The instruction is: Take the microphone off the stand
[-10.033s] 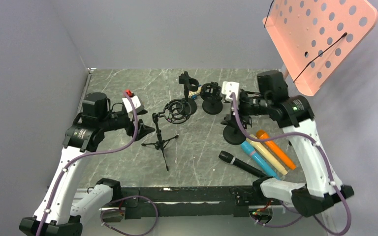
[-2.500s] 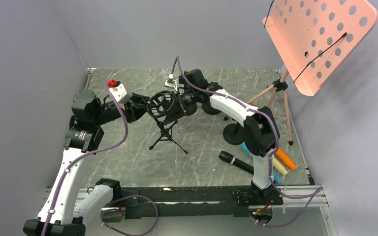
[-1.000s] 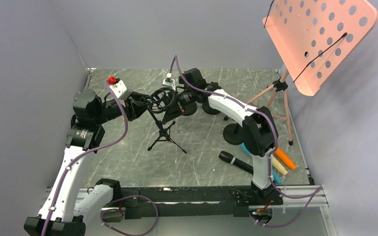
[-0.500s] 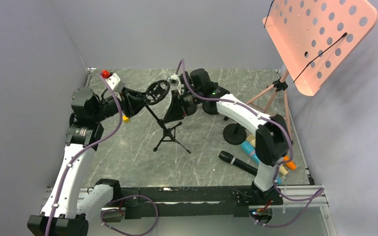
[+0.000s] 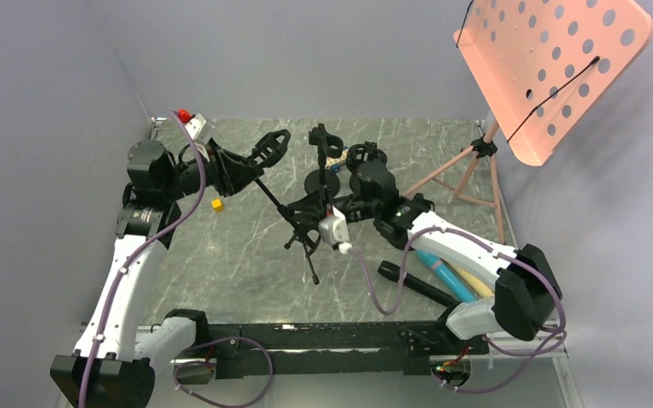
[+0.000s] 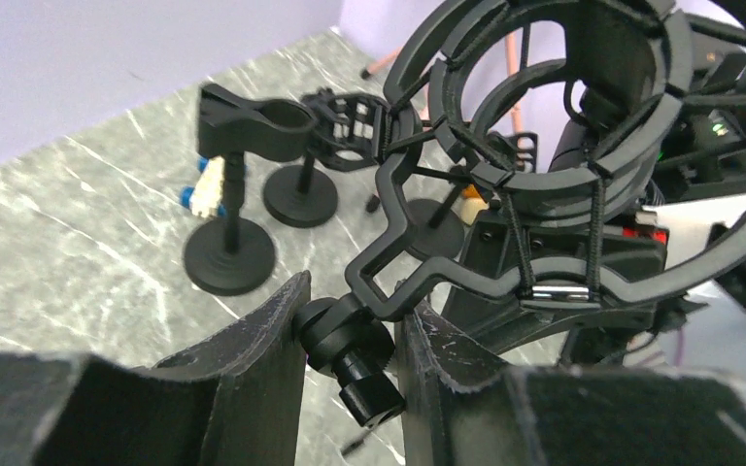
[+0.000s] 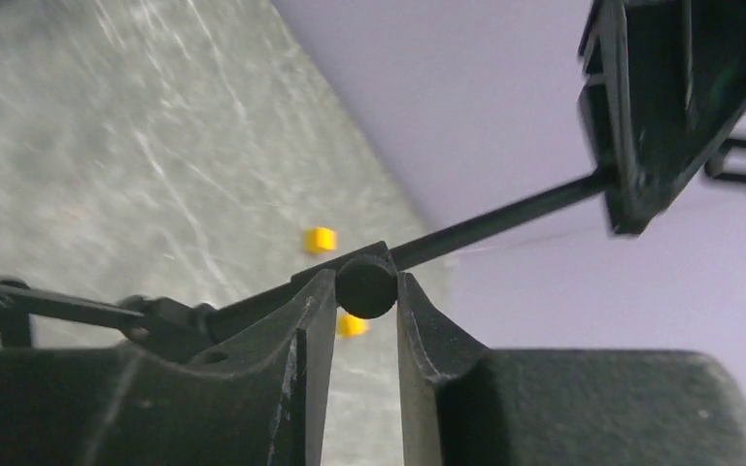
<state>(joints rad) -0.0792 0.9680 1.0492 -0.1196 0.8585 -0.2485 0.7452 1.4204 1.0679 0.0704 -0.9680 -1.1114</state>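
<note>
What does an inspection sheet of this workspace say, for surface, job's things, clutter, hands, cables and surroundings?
Surface: grey marbled table, no spill seen.
Job's things: tripod stand tilted; shock mount on its upper end, no microphone seen inside.
Clutter: black microphone, blue microphone, clip stand, spare mount, yellow cube.
Hands: left hand shut on the shock mount's joint; right hand shut on the tripod stand's rod.
Cables: purple cables along both arms; one loops loose beside the right arm.
Surroundings: pink music stand at right rear; grey walls.
</note>
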